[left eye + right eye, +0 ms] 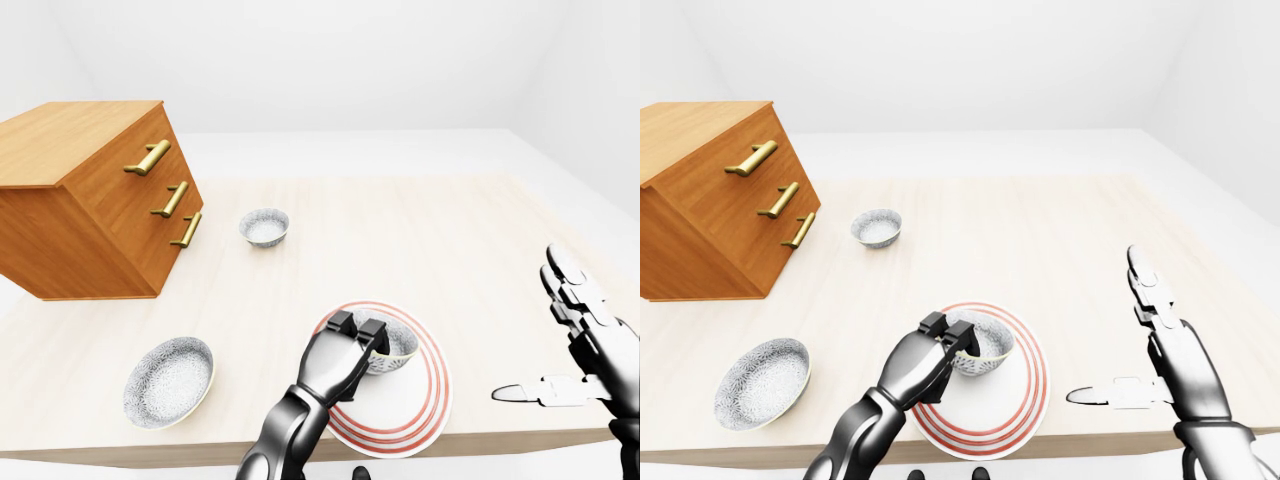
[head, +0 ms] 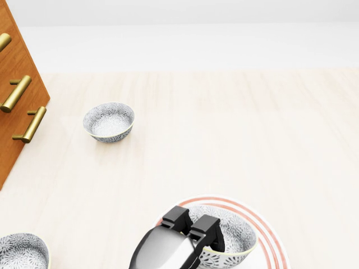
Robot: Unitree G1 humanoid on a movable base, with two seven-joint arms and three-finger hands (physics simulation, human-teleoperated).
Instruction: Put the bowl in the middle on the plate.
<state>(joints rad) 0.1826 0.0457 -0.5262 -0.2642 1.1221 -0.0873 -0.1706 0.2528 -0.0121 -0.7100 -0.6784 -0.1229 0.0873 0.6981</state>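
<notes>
**Operator:** Left-eye view first. What do you log?

**Inspector:** Your left hand [image 1: 335, 365] is clenched on the bowl [image 1: 397, 350], gripping the rim on its left side in this view. The bowl lies within the red rings of the plate [image 1: 420, 410], toward the plate's upper edge. Your right hand [image 1: 585, 345] is released, with its fingers spread and nothing in it. It is well apart from the plate, to the right.

**Operator:** Head view?

**Inspector:** Only your fingers [image 2: 205, 224] and the bowl's upper part show, at the bottom edge. The bowl's foot is hidden, so I cannot tell whether it rests on the plate or hangs just above it. A smaller bowl [image 2: 109, 121] stands well apart at upper left, near the drawer chest [image 2: 17, 84].

**Operator:** Right-eye view, and the risks?

**Inspector:** The grasp reads alike here. A wider bowl [image 1: 762, 382] lies at the lower left of the table [image 1: 1040, 230].

The risks, in my judgement:
- If you let go while the bowl is off the plate, it drops and may rock or skid off-centre.
- A finger hooked over the lip may drag or tip the bowl as you withdraw.
- The plate lies near the table's lower edge, so a sideways shove could push it toward that edge.
</notes>
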